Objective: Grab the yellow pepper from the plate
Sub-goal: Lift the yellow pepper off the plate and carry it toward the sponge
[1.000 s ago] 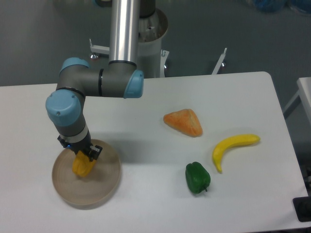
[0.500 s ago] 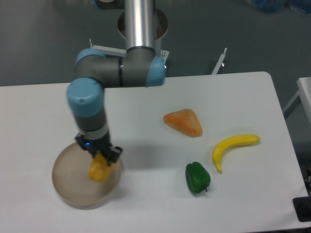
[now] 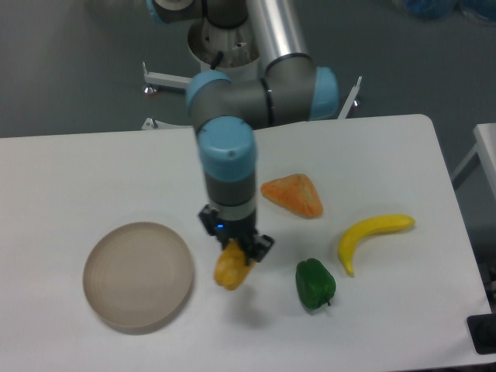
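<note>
- The arm reached straight down, wrist vertical.
- The gripper was clamped on the yellow pepper.
- The pepper hung above the table, between the plate and the green pepper.

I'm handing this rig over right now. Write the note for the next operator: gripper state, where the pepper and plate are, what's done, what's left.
Gripper: shut on the yellow pepper, pointing down over the table.
Yellow pepper: off the plate, held over bare table to the right of it, between the plate and the green pepper.
Plate: front left of the table, nothing in it.
Other items: banana and an orange wedge-shaped piece lie to the right, untouched.
Done: the pepper has been picked from the plate.
Left: probably to carry the pepper on and set it down.
</note>
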`<state>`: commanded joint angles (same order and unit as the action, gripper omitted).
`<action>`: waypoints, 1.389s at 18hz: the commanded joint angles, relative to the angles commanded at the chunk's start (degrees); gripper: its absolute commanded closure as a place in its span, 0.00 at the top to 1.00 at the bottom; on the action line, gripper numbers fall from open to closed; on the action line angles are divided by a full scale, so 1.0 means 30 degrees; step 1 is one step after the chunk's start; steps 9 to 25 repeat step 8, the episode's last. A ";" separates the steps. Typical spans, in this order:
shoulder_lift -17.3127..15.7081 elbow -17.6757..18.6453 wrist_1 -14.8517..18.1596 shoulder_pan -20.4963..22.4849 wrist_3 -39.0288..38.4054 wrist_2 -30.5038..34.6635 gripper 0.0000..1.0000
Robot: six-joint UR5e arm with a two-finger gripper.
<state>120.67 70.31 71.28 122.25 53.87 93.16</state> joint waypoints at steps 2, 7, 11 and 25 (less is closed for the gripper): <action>0.0029 0.0000 -0.0029 0.0120 0.0266 0.0001 0.31; 0.0088 0.0030 -0.0175 0.0324 0.0326 -0.0028 0.31; 0.0059 0.0030 -0.0204 0.0354 0.0326 -0.0028 0.31; 0.0059 0.0030 -0.0204 0.0354 0.0326 -0.0028 0.31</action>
